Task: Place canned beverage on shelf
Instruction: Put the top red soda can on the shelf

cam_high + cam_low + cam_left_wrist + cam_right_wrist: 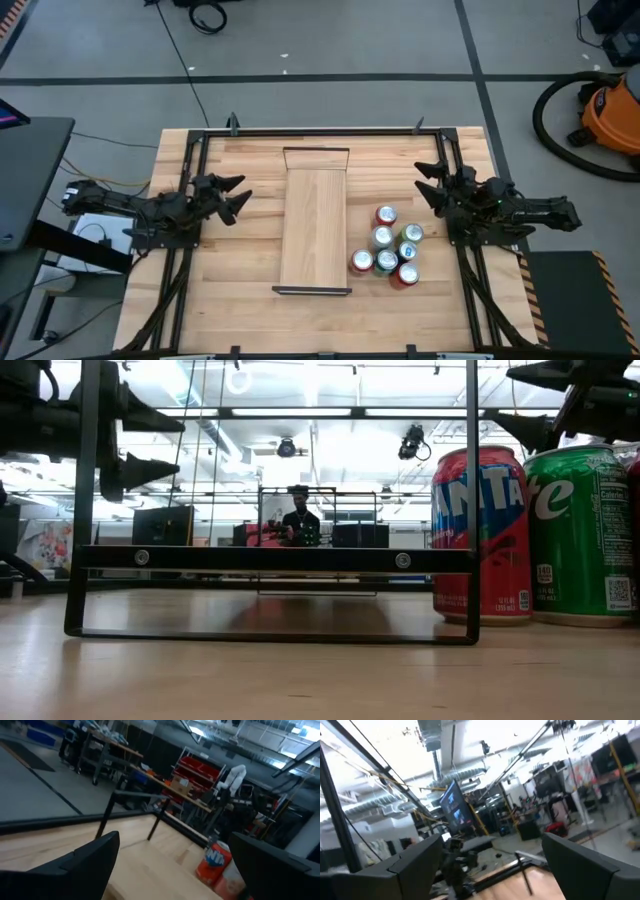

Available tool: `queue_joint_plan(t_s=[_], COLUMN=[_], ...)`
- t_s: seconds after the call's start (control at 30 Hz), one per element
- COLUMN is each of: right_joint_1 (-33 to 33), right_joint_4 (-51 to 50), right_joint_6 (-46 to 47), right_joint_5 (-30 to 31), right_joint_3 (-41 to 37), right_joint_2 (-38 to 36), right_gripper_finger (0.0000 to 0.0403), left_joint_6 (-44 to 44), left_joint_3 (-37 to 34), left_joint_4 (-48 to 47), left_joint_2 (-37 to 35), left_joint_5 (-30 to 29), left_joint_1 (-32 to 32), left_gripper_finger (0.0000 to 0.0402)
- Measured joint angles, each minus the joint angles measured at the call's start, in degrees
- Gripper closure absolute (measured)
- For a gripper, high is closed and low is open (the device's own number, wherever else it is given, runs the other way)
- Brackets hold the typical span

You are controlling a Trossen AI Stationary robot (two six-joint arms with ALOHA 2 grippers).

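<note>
Cans (390, 248) clustered on table (240, 300) just right of empty shelf (315, 225), within right arm's reach. Left gripper (237, 196) spread wide, waiting left of shelf; right gripper (428, 184) spread wide beyond cans. Readable up close: Fanta can (482, 532), Sprite can (582, 532).

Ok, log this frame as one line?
stage: not started | left gripper: open, empty, left of shelf | right gripper: open, empty, near cans | shelf: bare
</note>
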Motion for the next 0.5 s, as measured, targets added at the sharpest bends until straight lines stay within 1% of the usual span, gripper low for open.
queue_joint_plan(t_s=[0.07, 0.17, 0.23, 0.3, 0.37, 0.43, 0.5], right_joint_1=[0.0, 0.0, 0.0, 0.0, 0.0, 0.0, 0.0], right_joint_4=[-0.1, 0.1, 0.8, 1.6, 1.8, 1.9, 1.9], right_joint_6=[-2.4, -4.8, -6.5, -7.4, -7.1, -8.6, -10.8], right_joint_5=[0.4, 3.5, 5.8, 6.9, 6.2, 4.1, 3.2], right_joint_3=[0.0, 0.0, 0.0, 0.0, 0.0, 0.0, 0.0], right_joint_2=[0.7, 2.3, 3.6, 4.7, 5.4, 5.9, 6.3], right_gripper_finger=[0.0049, 0.0049, 0.0049, 0.0049, 0.0049, 0.0049, 0.0049], left_joint_6=[2.2, 6.6, 8.9, 10.7, 12.3, 13.0, 13.4], left_joint_3=[0.0, 0.0, 0.4, 1.9, 3.9, 6.0, 8.0], left_joint_4=[1.4, 3.7, 3.4, 2.7, 1.8, 0.0, -1.6], left_joint_2=[0.0, 0.0, 0.0, 0.2, 1.4, 3.4, 6.4], left_joint_5=[-0.5, 0.3, 2.5, 6.2, 8.8, 9.3, 9.3], left_joint_1=[0.0, 0.0, 0.0, 0.0, 0.0, 0.0, 0.0], left_gripper_finger=[0.0015, 0.0015, 0.0015, 0.0015, 0.0015, 0.0015, 0.0015])
